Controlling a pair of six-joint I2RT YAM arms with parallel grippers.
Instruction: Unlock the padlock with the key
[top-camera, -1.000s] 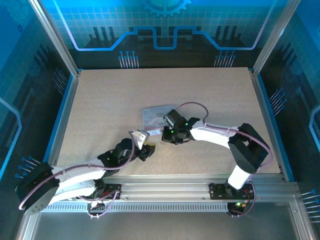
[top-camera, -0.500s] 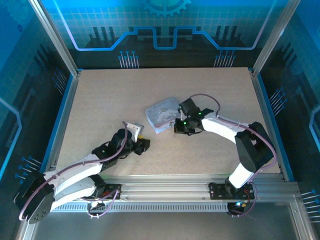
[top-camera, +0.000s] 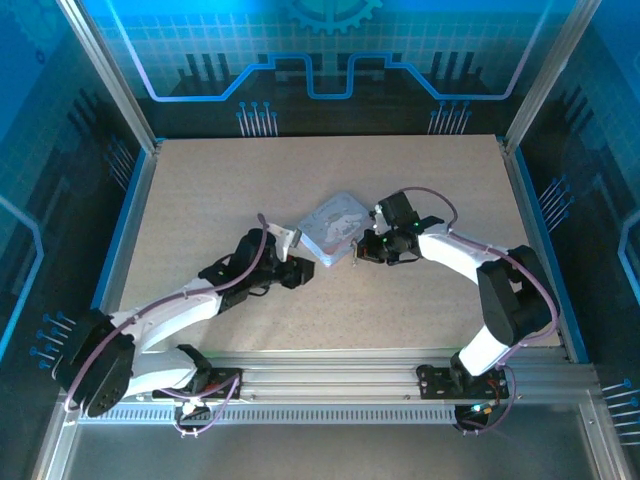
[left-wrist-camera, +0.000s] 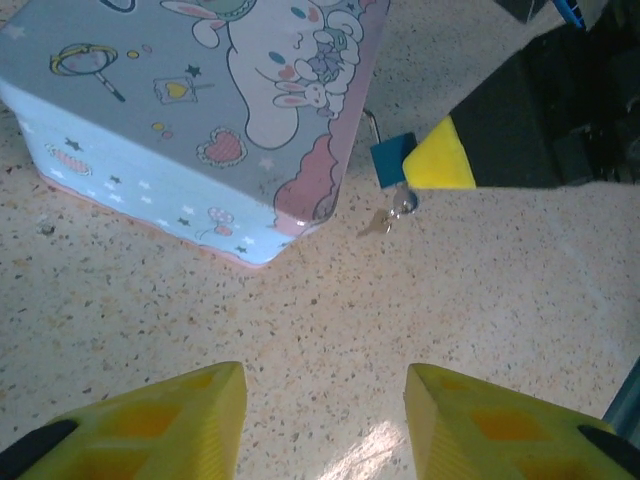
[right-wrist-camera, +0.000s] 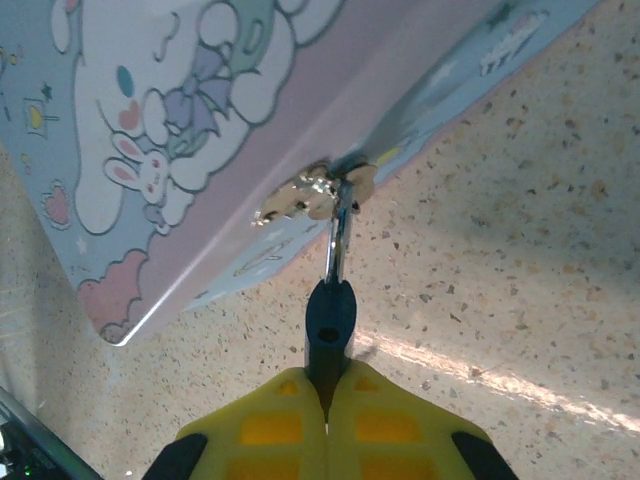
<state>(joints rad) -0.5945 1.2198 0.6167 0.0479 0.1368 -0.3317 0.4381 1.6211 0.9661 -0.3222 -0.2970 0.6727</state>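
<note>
Padlock: small, dark blue, clamped between the closed fingers of the right pincer. Its shackle runs straight ahead of that pincer, through the hasp on the cartoon-printed tin box.

Risks, big to small:
- Tin box: looks light and sits loose on the table, just ahead of both pincers. Nothing pins it, so a pull or twist by the right pincer would likely drag or tip it by the hasp.
- Left pincer: fingers wide apart, empty, over bare table, with the box corner ahead of it. Going in for the key, it may knock the box or the right pincer's yellow fingertip, which sits right beside the target.
- Padlock: gripped by its narrow body only, so a turning key could spin it out of the hold.
- Key: tiny, dangling just under the padlock, ahead and to the right of the left pincer. Cannot tell whether it sits in the keyhole. Easy to miss, pinch askew or push away.

Count: one table, one tin box, two pincers, one padlock, one key for certain. There may be a second key on the same ring, but it is too small to tell.
</note>
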